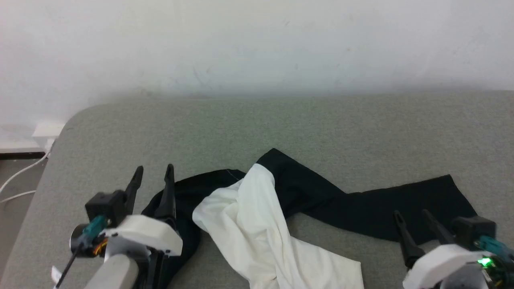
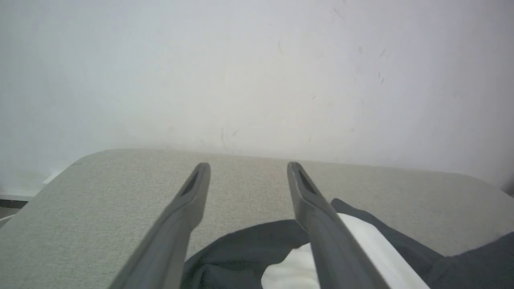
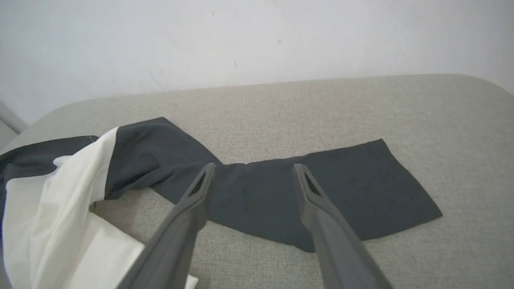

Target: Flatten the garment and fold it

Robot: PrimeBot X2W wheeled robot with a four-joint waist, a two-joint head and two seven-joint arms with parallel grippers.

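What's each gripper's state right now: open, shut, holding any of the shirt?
Left gripper: open, holding nothing, beside the garment's bunched end.
Right gripper: open, holding nothing, over the black sleeve.

A bare indoor room, more test space than home: a scuffed plain white wall [image 1: 257, 44] runs across the upper frame; a grey fabric-covered table [image 1: 361, 128] with rounded corners spans the middle; white cables [image 1: 18, 174] trail at the left edge.
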